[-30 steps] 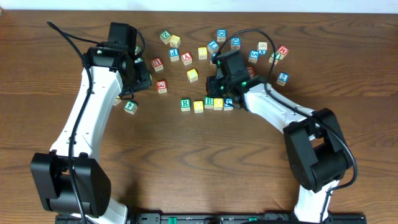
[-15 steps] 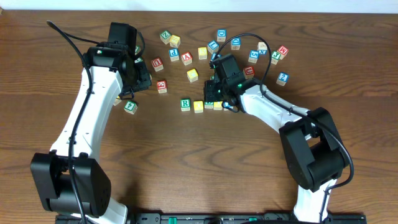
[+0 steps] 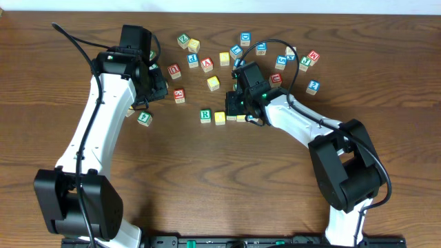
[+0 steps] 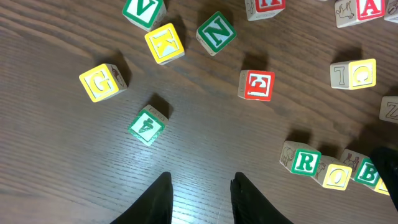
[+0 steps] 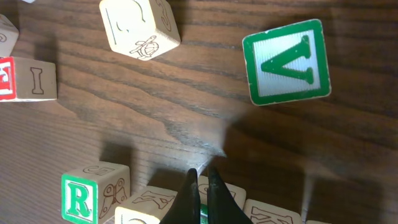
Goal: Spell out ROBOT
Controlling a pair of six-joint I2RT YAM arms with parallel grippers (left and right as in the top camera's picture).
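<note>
The brown wooden table carries everything. My left arm reaches up toward 11 o'clock, and my right arm stretches from 5 o'clock toward the centre.

Near the table's centre lies a short row of cubes. The R cube sits at its 9 o'clock end, and the yellow O cube is just beside it on the 3 o'clock side. Next comes the B cube, partly covered. My right arm hides whatever lies further toward 3 o'clock.

My right pincer hangs over that row. Its 2 fingers are pressed together with only a hairline between them, and they grip nothing. The tips point down at the row beyond the R cube, and I cannot tell whether they touch a cube. A loose green V cube lies at 1 o'clock from the tips.

My left pincer is partly open and empty above bare wood, well apart from the row. In its wrist view a small green cube lies at 11 o'clock and a red E cube at 1 o'clock.
</note>
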